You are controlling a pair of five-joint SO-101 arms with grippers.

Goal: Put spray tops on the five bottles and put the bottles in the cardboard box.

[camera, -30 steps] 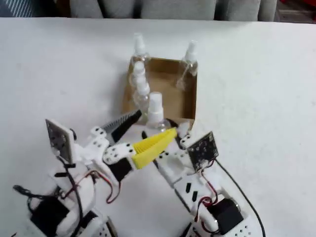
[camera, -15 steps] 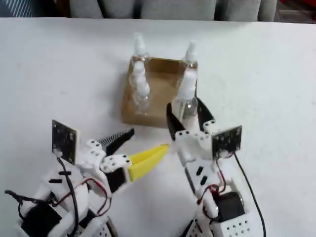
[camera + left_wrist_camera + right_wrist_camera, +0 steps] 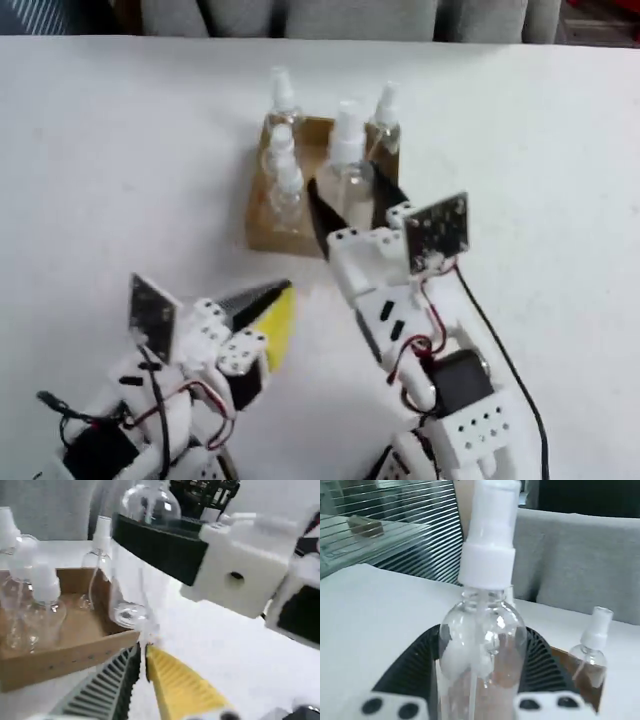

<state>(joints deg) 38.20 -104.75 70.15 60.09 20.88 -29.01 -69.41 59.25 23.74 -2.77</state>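
Note:
My right gripper (image 3: 350, 197) is shut on a clear bottle (image 3: 347, 165) with a white spray top (image 3: 487, 540), holding it upright over the cardboard box (image 3: 262, 232). Its black fingers (image 3: 415, 667) clasp the bottle's body (image 3: 482, 645). In the box, two capped bottles (image 3: 284, 178) stand along the left wall. One bottle (image 3: 283, 97) is at its far left corner and one (image 3: 385, 112) at its far right. My left gripper (image 3: 272, 293) is shut and holds nothing, low over the table in front of the box. The held bottle's base (image 3: 130, 614) hangs beyond its tips (image 3: 144, 652).
The white table (image 3: 520, 150) stretches wide on both sides of the box. The right arm's body (image 3: 440, 380) and the left arm's body (image 3: 150, 400) crowd the near edge. A grey sofa (image 3: 580, 565) runs behind the table.
My right gripper has carried the bottle away from the left gripper, up and over the box. The left gripper has let go, pulled back toward the near edge and shut.

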